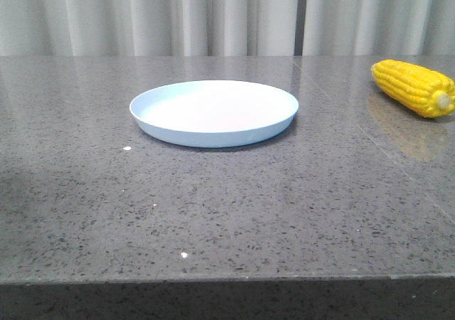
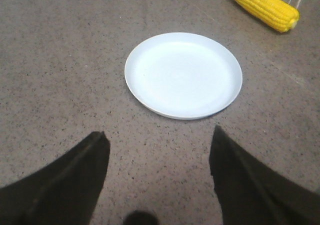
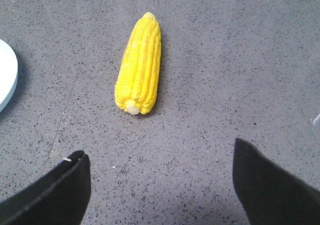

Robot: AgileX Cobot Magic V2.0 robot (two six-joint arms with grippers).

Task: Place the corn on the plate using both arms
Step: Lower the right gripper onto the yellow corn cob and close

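The pale blue-white plate (image 1: 213, 112) sits empty on the grey speckled table, near the middle. The yellow corn (image 1: 414, 87) lies on the table at the far right, apart from the plate, its pale stub end toward the front. No gripper shows in the front view. In the left wrist view my left gripper (image 2: 160, 140) is open and empty above bare table, with the plate (image 2: 183, 74) ahead of it and the corn (image 2: 264, 6) farther off. In the right wrist view my right gripper (image 3: 160, 152) is open and empty, with the corn (image 3: 140, 65) ahead of its fingers.
The table's front edge (image 1: 227, 279) runs across the bottom of the front view. White curtains (image 1: 213, 14) hang behind the table. A seam in the tabletop (image 1: 370, 139) runs between the plate and the corn. The plate's rim (image 3: 7, 82) shows beside the corn in the right wrist view.
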